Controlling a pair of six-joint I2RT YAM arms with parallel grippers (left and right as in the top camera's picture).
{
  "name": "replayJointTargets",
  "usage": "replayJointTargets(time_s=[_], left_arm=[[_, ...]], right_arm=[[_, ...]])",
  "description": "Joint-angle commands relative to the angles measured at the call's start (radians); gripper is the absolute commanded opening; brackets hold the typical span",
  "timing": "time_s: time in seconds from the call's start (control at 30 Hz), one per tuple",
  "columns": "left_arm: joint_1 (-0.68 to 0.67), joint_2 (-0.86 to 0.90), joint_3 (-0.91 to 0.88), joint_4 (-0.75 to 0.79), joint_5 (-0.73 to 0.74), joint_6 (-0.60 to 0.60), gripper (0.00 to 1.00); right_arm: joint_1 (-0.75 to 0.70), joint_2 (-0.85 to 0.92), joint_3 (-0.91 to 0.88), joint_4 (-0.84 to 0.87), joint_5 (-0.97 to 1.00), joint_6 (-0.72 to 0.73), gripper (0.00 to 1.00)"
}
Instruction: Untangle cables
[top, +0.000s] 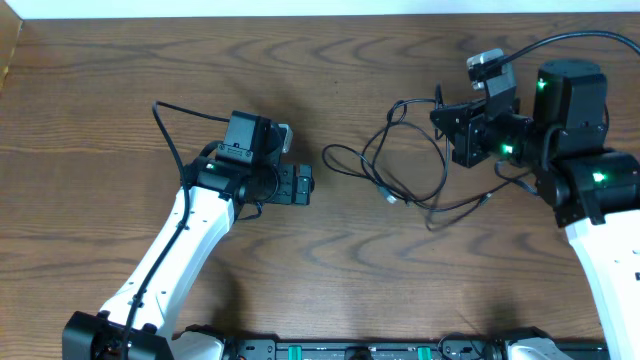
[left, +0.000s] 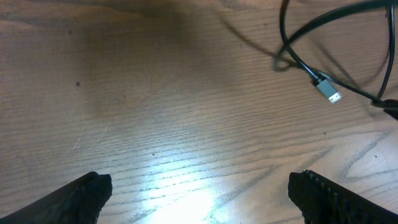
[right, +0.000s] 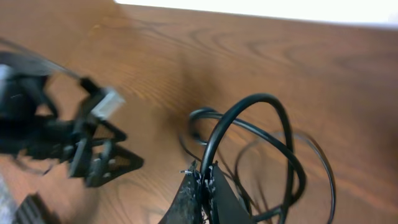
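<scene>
So the thin black cables (top: 385, 175) are lying in a loose tangle of overlapping loops on the brown wood-grain tabletop (top: 120, 90). In the overhead view that's a bit right of the middle, between the two arms and a lot closer to the right one. One strand ends in a small silver plug (top: 388, 196) on the lower left side of the tangle, flat on the wood. The far right edge of the tangle runs up to the right fingers (top: 447, 120), which point left into it. From the right wrist camera, the right fingers (right: 186, 199) are pinched tight together with one black strand caught between the tips. That strand rises straight out of the pinch and curls into a big loop (right: 231, 112), with more thin loops lying behind it on the tabletop. The rest of the tangle is blurry in that view, so I can't tell how the strands cross. The left fingers (top: 300, 186) are well apart from the cables, over bare wood left of centre, pointing right toward them. In the left wrist view the left fingers (left: 81, 198) are spread wide with nothing between them. You can see just the two dark tips at the bottom corners. A curve of cable (left: 301, 64) and the silver plug (left: 330, 93) sit up in the top right corner.
</scene>
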Motion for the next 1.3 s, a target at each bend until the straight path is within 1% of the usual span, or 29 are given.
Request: replayJointTargets(time_s=[0.0,0.1,0.2,0.27,0.3,0.37,0.43,0.5,0.53,0.57,0.6,0.63,0.7,0.8,0.83,0.87,0.93,1.0,1.07,1.17,1.2,1.23,1.27], left_arm=[[0.002,0.006,0.009,-0.003,-0.002,-0.010,0.98],[0.001,0.006,0.009,-0.003,-0.002,-0.010,0.98],[0.001,0.006,0.009,-0.002,-0.002,-0.010,0.98],[0.002,0.006,0.009,-0.002,-0.002,-0.010,0.98],[0.002,0.006,0.009,-0.002,-0.002,-0.010,0.98],[0.001,0.006,0.009,-0.002,-0.002,-0.010,0.98],[0.001,0.006,0.009,-0.002,-0.002,-0.010,0.98],[0.002,0.006,0.009,-0.002,-0.002,-0.010,0.98],[0.001,0.006,0.009,-0.002,-0.002,-0.022,0.98],[0.002,0.006,0.009,-0.002,0.009,-0.062,0.98],[0.002,0.006,0.009,0.002,0.042,-0.092,0.98],[0.003,0.006,0.009,0.032,0.153,-0.114,0.98],[0.002,0.006,0.009,0.095,0.318,-0.113,0.98],[0.002,0.006,0.009,0.229,0.559,-0.126,0.98],[0.002,0.006,0.009,0.306,0.652,-0.186,0.98],[0.000,0.006,0.009,0.342,0.679,-0.239,0.98],[-0.012,0.006,0.009,0.381,0.682,-0.345,0.98],[-0.031,0.006,0.009,0.407,0.683,-0.375,0.98],[-0.058,0.006,0.009,0.428,0.681,-0.328,0.98],[-0.119,0.006,0.009,0.466,0.632,-0.162,0.98],[-0.142,0.006,0.009,0.477,0.586,-0.122,0.98],[-0.165,0.006,0.009,0.487,0.524,-0.108,0.98],[-0.194,0.006,0.009,0.502,0.432,-0.108,0.98]], right_arm=[[0.007,-0.087,0.160,0.027,-0.082,-0.105,0.01],[0.006,-0.129,0.264,0.062,0.009,-0.113,0.01],[0.006,-0.163,0.300,0.095,0.184,-0.109,0.01],[0.006,-0.164,0.291,0.048,0.271,-0.072,0.01],[0.006,-0.154,0.277,0.010,0.283,-0.056,0.01],[0.010,-0.123,0.245,-0.051,0.270,-0.035,0.01],[0.021,-0.076,0.204,-0.107,0.175,-0.020,0.01],[0.034,-0.027,0.189,-0.164,0.034,-0.054,0.01],[0.041,-0.003,0.190,-0.191,-0.007,-0.075,0.01],[0.047,0.013,0.190,-0.208,-0.017,-0.093,0.01],[0.052,0.026,0.190,-0.219,0.000,-0.109,0.01],[0.056,0.034,0.190,-0.217,0.061,-0.110,0.01],[0.055,0.029,0.191,-0.206,0.153,-0.109,0.01],[0.055,0.008,0.192,-0.185,0.289,-0.096,0.01],[0.055,-0.005,0.192,-0.169,0.383,-0.064,0.01],[0.055,-0.011,0.192,-0.163,0.415,-0.049,0.01],[0.055,-0.026,0.192,-0.149,0.431,-0.046,0.01],[0.055,-0.040,0.192,-0.136,0.426,-0.047,0.01],[0.055,-0.052,0.192,-0.124,0.425,-0.046,0.01],[0.055,-0.058,0.192,-0.124,0.396,-0.045,0.01],[0.055,-0.058,0.192,-0.129,0.384,-0.038,0.01],[0.055,-0.058,0.192,-0.137,0.366,-0.028,0.01],[0.055,-0.058,0.192,-0.145,0.350,-0.027,0.01]])
